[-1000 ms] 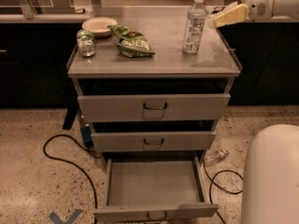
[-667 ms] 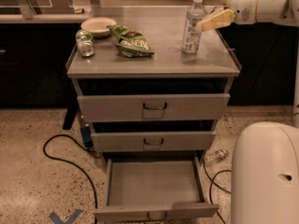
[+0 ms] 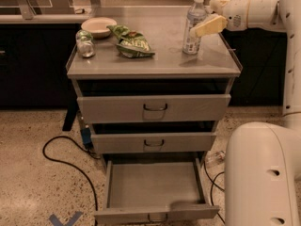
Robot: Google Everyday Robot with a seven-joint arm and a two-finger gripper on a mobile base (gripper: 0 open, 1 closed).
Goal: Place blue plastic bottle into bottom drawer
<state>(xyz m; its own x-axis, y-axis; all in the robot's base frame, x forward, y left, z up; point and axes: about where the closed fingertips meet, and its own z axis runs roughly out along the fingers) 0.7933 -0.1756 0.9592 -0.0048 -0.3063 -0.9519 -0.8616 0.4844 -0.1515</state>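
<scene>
Grey steel top, bottle within the gripper's reach

On the cabinet top [image 3: 155, 62], a small silvery can [image 3: 85, 46], a pale bowl [image 3: 99, 26] and a green snack bag [image 3: 132, 42] sit left, out of the job's way. The blue plastic bottle [image 3: 194, 25] stands upright near the right edge, which suits a side grasp. The gripper [image 3: 207, 26] is at its right flank, spread open. Below, the bottom drawer [image 3: 150, 185] is pulled out, ready to receive it. A black cable [image 3: 61, 149] crosses the speckled floor.
</scene>
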